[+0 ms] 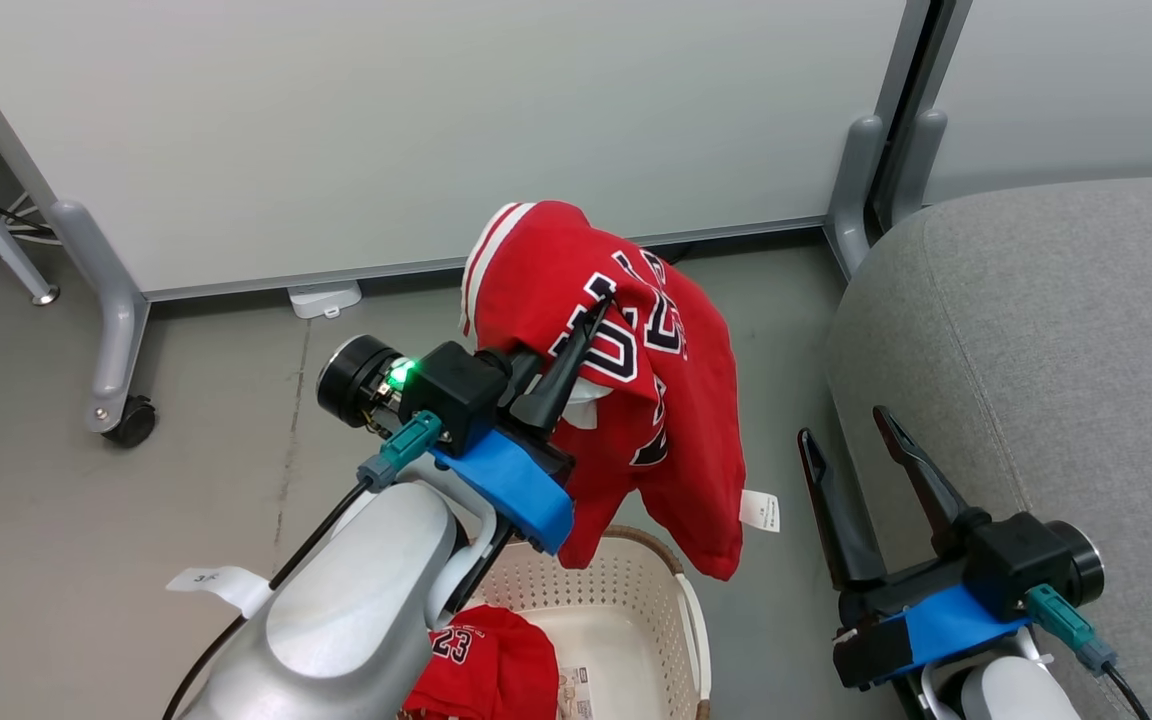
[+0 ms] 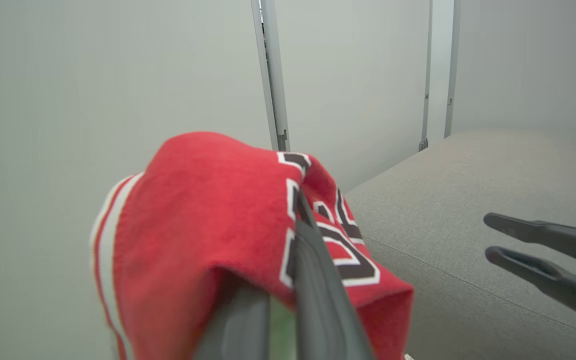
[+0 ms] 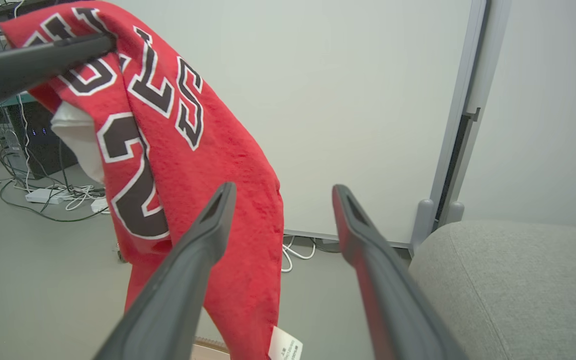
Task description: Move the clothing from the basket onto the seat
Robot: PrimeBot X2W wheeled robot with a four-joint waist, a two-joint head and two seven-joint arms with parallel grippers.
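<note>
Raised garment [image 1: 681,420] hangs from left end effector [image 1: 598,312] above basket [image 1: 626,585]; second garment [image 1: 491,660] inside basket; seat [image 1: 1056,330] at right; right end effector [image 1: 844,424] between basket and seat

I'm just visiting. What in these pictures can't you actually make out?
- Head view: the basket is cut off by the bottom edge and covered by the left forearm, so its full contents are unknown.
- Head view: the "23" garment is partly hidden under that forearm.
- Each view: lettering on the held garment is folded; the whole word is unreadable.
- Head view: print on the white tag is too small.
</note>
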